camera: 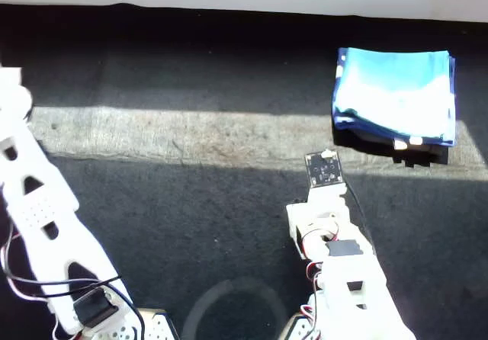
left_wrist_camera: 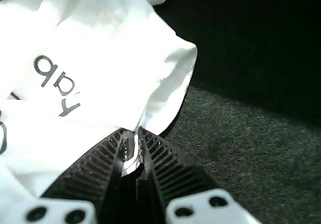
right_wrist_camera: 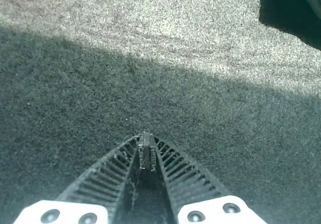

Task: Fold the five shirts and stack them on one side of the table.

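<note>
Closest to us, the left hand (left_wrist_camera: 133, 134) shows two black plastic fingers (left_wrist_camera: 95, 164), ribbed along their inner edges and tapering to narrow tips. They are clamped on a fold of a white shirt (left_wrist_camera: 95, 78), with a thin sliver of cloth pinched between the tips. The shirt is soft and crumpled, bunched into rounded folds, bright in the sun, and it carries grey printed letters. Beside it lies the surface (left_wrist_camera: 251, 158), a dark, grainy, felt-like cover.

The right hand (right_wrist_camera: 146, 144) has the same ribbed black fingers (right_wrist_camera: 103, 180). Here the tips meet with nothing between them. It hangs over bare surface (right_wrist_camera: 100, 83), where we can make out a short fuzzy nap. A band of sunlight (right_wrist_camera: 150, 23) crosses the cover beyond the tips.

From above, the stack (camera: 395, 92) of folded shirts sits at the far right of the surface (camera: 191, 203). Its top layer is blue, roughly square and smooth. A darker layer and small white bits peek out along its near edge. The stack lies partly within the band of sunlight (camera: 191, 134).

The right arm (camera: 347, 279) is blocky white plastic with red and black wires. It points from the near edge toward the stack and stands apart from it. The left arm (camera: 42, 203), white with cut-out holes, runs along the left side.
</note>
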Available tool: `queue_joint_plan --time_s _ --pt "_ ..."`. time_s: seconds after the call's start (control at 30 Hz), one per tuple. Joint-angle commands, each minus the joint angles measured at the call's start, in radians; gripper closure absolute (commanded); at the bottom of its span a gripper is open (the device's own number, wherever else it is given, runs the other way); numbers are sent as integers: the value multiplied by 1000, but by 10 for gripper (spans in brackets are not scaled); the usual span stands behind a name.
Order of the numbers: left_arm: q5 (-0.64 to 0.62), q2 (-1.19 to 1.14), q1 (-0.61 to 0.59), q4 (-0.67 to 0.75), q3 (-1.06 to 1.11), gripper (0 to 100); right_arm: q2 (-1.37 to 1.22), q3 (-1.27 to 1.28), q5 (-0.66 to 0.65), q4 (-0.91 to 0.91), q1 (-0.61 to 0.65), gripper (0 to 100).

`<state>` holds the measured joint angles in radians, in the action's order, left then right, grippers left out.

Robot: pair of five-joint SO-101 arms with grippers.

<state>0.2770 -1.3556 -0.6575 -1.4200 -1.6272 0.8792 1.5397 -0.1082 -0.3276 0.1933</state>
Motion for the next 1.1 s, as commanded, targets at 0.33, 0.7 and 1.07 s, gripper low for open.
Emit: queue_joint_plan --time_s 0.33,0.7,1.07 --pt "-6 367 466 -336 -35 991 16 -1 9 16 7 982" --pt "-9 667 630 -342 -28 991 16 -2 9 16 7 982" --pt "-9 983 693 -342 -28 991 16 -2 9 16 7 982"
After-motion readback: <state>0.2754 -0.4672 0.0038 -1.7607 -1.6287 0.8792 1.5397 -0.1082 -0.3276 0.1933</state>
